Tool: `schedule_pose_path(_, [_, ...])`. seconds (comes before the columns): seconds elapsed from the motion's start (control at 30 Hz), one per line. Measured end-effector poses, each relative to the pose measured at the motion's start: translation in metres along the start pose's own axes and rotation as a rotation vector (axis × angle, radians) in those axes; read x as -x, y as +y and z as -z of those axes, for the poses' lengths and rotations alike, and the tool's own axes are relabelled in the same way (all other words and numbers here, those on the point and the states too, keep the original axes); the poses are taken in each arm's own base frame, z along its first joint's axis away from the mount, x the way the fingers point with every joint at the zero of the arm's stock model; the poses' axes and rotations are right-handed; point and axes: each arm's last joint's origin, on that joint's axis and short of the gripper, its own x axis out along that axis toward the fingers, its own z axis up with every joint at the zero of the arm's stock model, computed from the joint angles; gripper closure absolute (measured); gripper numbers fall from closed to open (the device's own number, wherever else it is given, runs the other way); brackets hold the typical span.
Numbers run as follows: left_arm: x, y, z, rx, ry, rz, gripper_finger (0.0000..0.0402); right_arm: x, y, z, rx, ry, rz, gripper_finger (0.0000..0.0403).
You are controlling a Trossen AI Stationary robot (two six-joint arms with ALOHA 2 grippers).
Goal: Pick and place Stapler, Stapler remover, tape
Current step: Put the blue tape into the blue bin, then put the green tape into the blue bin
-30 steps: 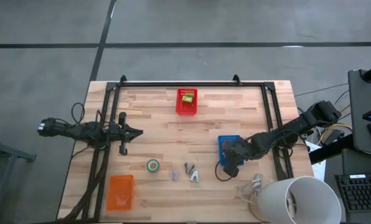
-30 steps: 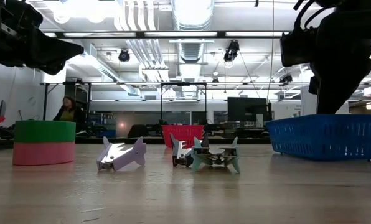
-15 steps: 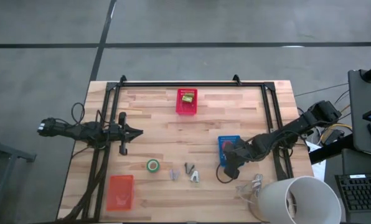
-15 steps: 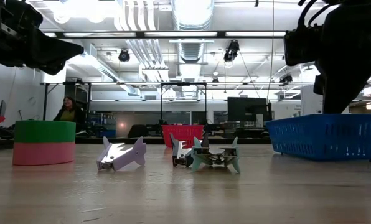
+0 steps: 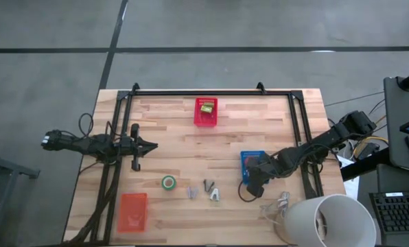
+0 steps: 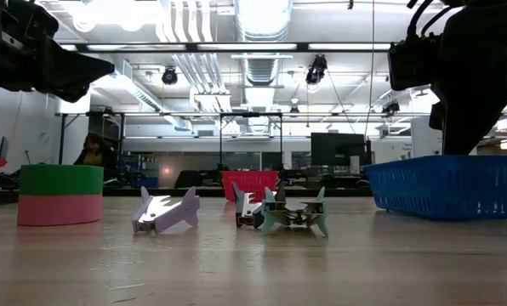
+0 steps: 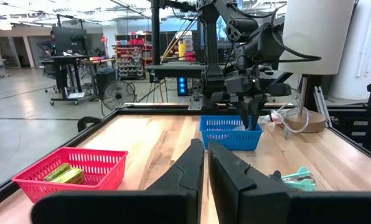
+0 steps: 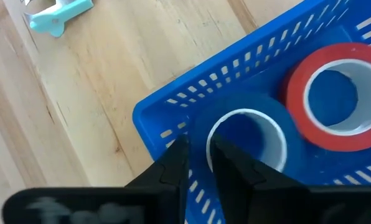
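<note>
The yellow-green stapler (image 5: 206,108) lies in the red basket (image 5: 205,121) at the far edge. A green tape roll (image 5: 168,182) sits on top of a pink one (image 6: 59,211) on the table. Three staple removers (image 5: 191,191) (image 5: 208,184) (image 5: 215,195) lie beside them. My right gripper (image 5: 254,175) points down into the blue basket (image 5: 248,156), where a blue tape roll (image 8: 269,121) and a red one (image 8: 335,93) lie. My left gripper (image 5: 153,144) hovers shut near the table's left side. My right gripper (image 8: 199,149) comes from above, pointing down into the blue basket. The blue roll's wall (image 8: 202,132) stands in the narrow gap between its fingers, one finger inside the hollow and one outside. The fingers hide the place of contact. The roll lies low in the basket beside the red roll.
An orange basket (image 5: 132,211) stands at the near left corner. A large white cylinder (image 5: 328,219) and loose cables (image 5: 276,204) crowd the near right corner. Black frame rails (image 5: 122,158) run along the left, far and right sides. Bare wood lies between the red basket and the removers.
My right gripper has drawn slightly toward the near edge over the blue basket, uncovering more of the basket and the red roll inside, and has then held still.
</note>
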Motion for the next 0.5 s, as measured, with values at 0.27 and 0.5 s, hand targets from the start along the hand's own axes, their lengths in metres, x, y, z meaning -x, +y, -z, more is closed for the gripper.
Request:
schedule_pose_path(0.27, [0.0, 0.0, 0.0001, 0.0, 0.0, 0.0, 0.0376, 0.0001, -0.0004, 0.0001, -0.007, 0.003, 0.004, 0.0296])
schedule_pose_path(0.5, [0.0, 0.0, 0.0, 0.0, 0.0, 0.0, 0.0376, 0.0024, -0.002, -0.0017, 0.018, -0.047, 0.034, 0.028])
